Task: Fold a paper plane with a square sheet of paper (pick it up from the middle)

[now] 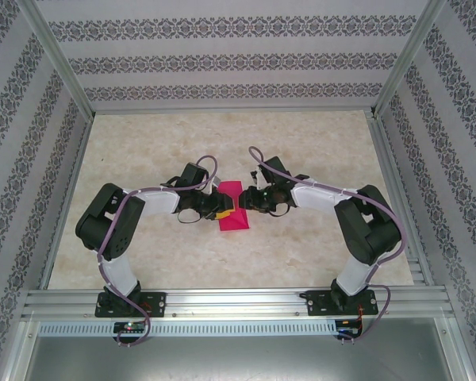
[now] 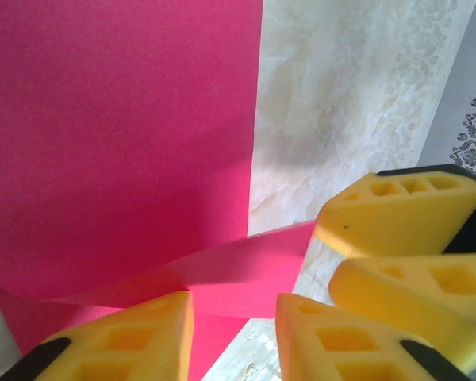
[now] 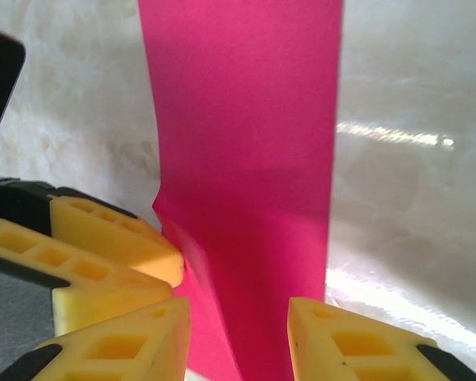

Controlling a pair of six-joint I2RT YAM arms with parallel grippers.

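The square sheet of paper (image 1: 232,219) lies mid-table, magenta-pink and folded into a narrow upright rectangle. My left gripper (image 1: 221,206) comes at it from the left and my right gripper (image 1: 245,202) from the right, their tips almost meeting over it. In the left wrist view the sheet (image 2: 119,119) lies flat, and a lifted flap (image 2: 246,266) crosses the open gap of my left gripper (image 2: 234,337). The right gripper's fingers (image 2: 404,210) sit just beside it. In the right wrist view the sheet (image 3: 246,119) runs down between the parted fingers of my right gripper (image 3: 238,341).
The pale marbled table top (image 1: 222,143) stretches all round the paper. Patterned walls (image 1: 222,59) close in the back and both sides. An aluminium rail (image 1: 238,302) carrying both arm bases runs along the near edge.
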